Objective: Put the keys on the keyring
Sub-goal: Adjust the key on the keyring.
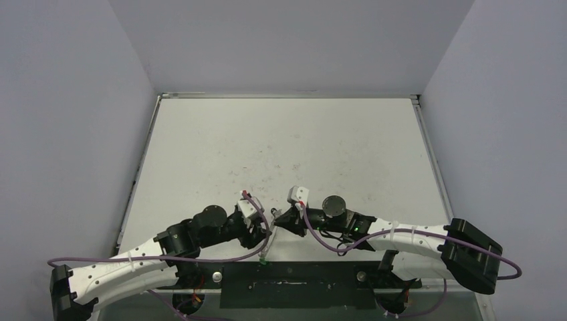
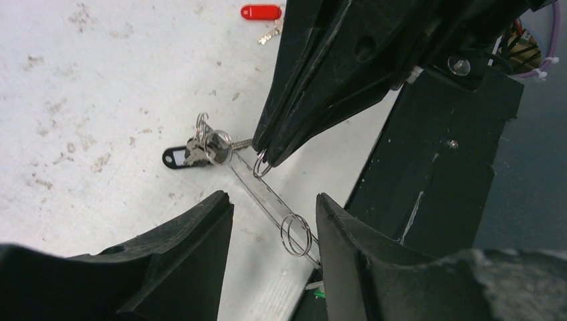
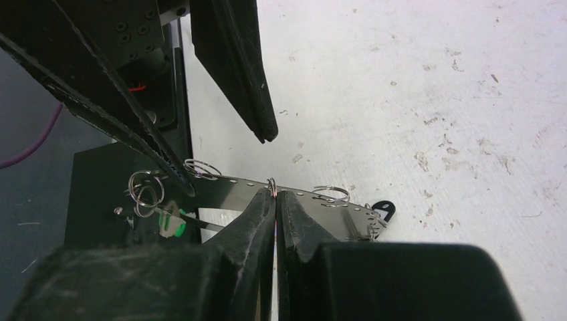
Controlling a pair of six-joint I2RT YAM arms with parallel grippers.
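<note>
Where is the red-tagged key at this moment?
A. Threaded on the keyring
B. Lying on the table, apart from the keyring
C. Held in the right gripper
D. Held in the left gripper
B: in the left wrist view the red-tagged key lies alone on the table, well clear of the keyring, which the right gripper pinches by a small ring.
</note>
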